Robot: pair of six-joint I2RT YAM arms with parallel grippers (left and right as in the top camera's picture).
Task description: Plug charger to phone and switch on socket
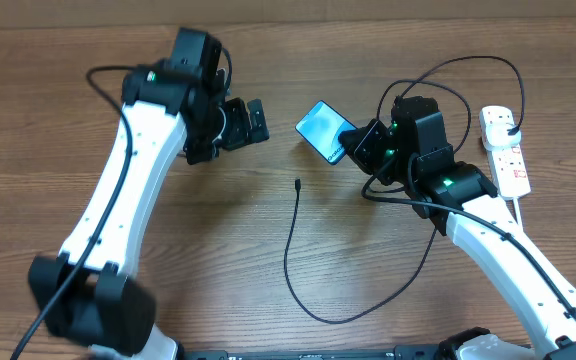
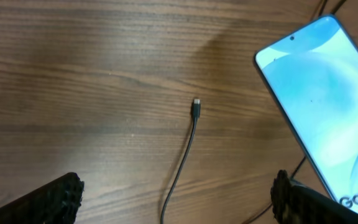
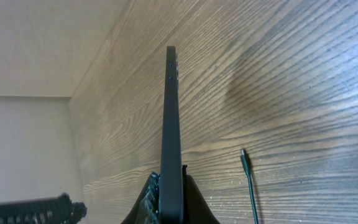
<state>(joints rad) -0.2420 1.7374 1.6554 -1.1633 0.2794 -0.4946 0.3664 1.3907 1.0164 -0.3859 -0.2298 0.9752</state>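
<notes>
The phone (image 1: 322, 130) has a lit light-blue screen and is held above the table by my right gripper (image 1: 358, 147), which is shut on its end. In the right wrist view the phone (image 3: 170, 130) shows edge-on between the fingers (image 3: 173, 193). The charger cable (image 1: 290, 250) lies on the table, its small connector tip (image 1: 298, 184) below the phone; its plug sits in the white socket (image 1: 505, 148) at the right. My left gripper (image 1: 248, 122) is open and empty, left of the phone. In the left wrist view the tip (image 2: 196, 106) lies between the open fingers (image 2: 176, 199), with the phone (image 2: 328, 93) at the right.
The wooden table (image 1: 218, 250) carries the cable loop at the front middle. The socket's thick white cord (image 1: 528, 215) runs down the right side. A light wall (image 3: 36, 43) shows in the right wrist view.
</notes>
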